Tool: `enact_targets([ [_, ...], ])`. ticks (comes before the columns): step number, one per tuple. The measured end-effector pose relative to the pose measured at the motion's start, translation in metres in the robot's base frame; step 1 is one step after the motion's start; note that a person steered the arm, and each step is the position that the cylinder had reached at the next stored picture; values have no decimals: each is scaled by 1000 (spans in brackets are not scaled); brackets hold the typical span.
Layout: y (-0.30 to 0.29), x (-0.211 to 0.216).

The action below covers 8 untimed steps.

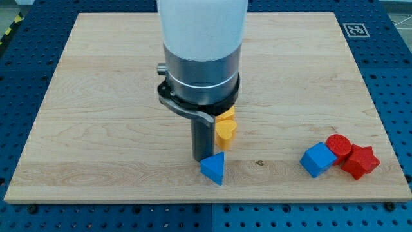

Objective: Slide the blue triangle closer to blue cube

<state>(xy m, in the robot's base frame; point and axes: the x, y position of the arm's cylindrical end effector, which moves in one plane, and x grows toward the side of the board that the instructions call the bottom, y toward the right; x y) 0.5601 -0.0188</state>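
The blue triangle (214,168) lies near the view's bottom, a little right of centre. The blue cube (318,159) sits far to its right, near the bottom right. My tip (203,158) is the lower end of the dark rod and stands just at the triangle's upper left, touching or nearly touching it. The arm's grey and white body hides the board above the rod.
A yellow block (225,129) stands just right of the rod, above the triangle. A red cylinder (338,145) and a red star (360,162) sit against the blue cube's right side. The wooden board (96,96) has its bottom edge close below the triangle.
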Motion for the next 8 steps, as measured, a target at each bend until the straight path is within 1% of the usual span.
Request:
enact_targets([
  [1,-22,16],
  [3,-23,42],
  [4,-23,44],
  [6,-23,3],
  [8,-17,4],
])
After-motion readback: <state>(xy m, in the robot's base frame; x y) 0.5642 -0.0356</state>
